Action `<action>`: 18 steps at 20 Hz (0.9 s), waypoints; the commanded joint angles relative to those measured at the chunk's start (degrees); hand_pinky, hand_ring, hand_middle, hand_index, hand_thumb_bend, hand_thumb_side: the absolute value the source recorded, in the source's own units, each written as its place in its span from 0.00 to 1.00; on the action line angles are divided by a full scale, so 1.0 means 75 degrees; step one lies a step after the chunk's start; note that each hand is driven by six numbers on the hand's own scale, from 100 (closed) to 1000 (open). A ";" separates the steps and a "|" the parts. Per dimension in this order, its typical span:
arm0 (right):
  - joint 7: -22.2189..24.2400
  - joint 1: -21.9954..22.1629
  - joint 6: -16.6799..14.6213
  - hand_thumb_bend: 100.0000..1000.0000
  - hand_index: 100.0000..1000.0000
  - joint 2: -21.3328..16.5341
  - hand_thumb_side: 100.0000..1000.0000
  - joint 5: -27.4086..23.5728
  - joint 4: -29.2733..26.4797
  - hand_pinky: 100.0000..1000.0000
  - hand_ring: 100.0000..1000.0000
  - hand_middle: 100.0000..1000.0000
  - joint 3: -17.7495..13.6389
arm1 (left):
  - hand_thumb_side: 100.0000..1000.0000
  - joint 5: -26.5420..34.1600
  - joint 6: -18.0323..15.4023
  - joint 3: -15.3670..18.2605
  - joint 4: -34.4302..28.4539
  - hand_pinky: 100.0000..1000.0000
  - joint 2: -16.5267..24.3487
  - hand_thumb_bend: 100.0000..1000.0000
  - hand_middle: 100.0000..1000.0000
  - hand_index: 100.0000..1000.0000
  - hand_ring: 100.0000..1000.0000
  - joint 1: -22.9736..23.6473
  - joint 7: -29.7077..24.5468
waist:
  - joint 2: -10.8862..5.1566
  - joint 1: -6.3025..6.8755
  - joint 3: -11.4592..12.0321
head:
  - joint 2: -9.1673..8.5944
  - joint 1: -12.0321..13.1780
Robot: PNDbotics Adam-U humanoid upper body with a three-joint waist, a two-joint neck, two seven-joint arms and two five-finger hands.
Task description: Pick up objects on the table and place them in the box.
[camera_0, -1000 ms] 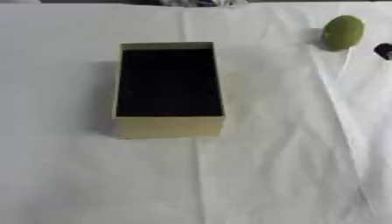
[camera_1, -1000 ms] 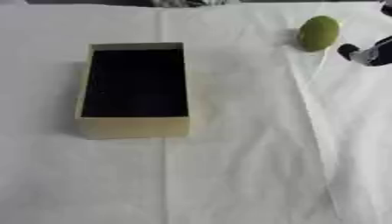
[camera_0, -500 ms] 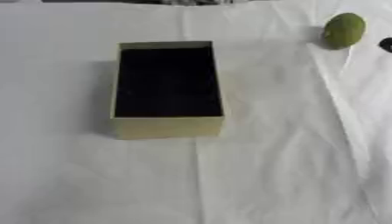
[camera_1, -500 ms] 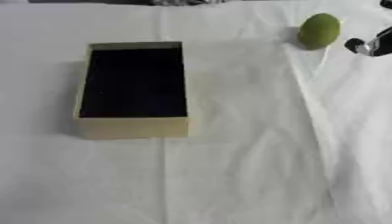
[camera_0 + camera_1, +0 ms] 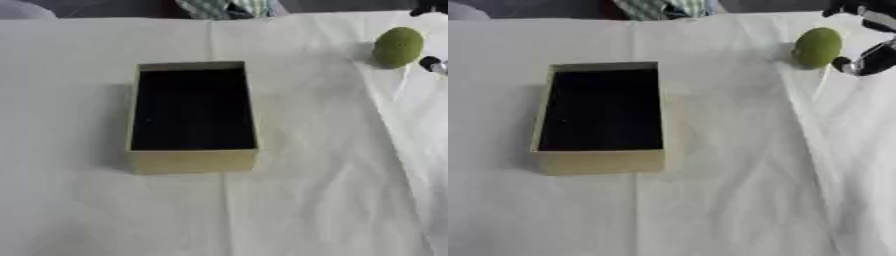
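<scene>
Box (image 5: 601, 161) looks empty, nothing placed yet. Green round fruit (image 5: 816, 47) sits on the white-clothed surface (image 5: 728, 200), far right, well apart from box. Right hand (image 5: 866, 59) just beside it, fingers spread around, not closed. Grasp, carry and drop all remain.

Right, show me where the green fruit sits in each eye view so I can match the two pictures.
Left eye view: the green fruit lies at the upper right, close to the right edge, on the white cloth.
Right eye view: the same fruit is at the upper right but further in from the edge, with the right hand just to its right.
Shared landmark: the open box with its dark inside, left of centre in both.
</scene>
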 commanded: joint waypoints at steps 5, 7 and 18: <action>-0.0159 -0.0623 -0.0108 0.27 0.93 0.0102 0.00 0.0427 0.0712 0.87 0.96 0.97 -0.0042 | 0.43 0.0039 -0.0074 -0.0019 -0.0019 0.61 0.0136 0.42 0.57 0.73 0.58 -0.0100 -0.0069 | -0.0086 0.0006 0.0030 | -0.0237 -0.0051; -0.0211 -0.0762 -0.0126 0.27 0.93 0.0182 0.00 0.0660 0.0976 0.87 0.96 0.97 -0.0032 | 0.43 0.0046 -0.0087 -0.0022 -0.0007 0.61 0.0130 0.42 0.57 0.73 0.58 -0.0103 -0.0085 | -0.0061 0.0006 0.0058 | -0.0241 -0.0082; -0.0482 -0.1284 -0.0158 0.28 0.94 0.0471 0.00 0.1537 0.2283 0.87 0.96 0.98 -0.0237 | 0.44 0.0062 -0.0161 -0.0020 0.0055 0.61 0.0102 0.41 0.57 0.73 0.57 -0.0118 -0.0135 | 0.0127 -0.0028 0.0222 | -0.0050 -0.0058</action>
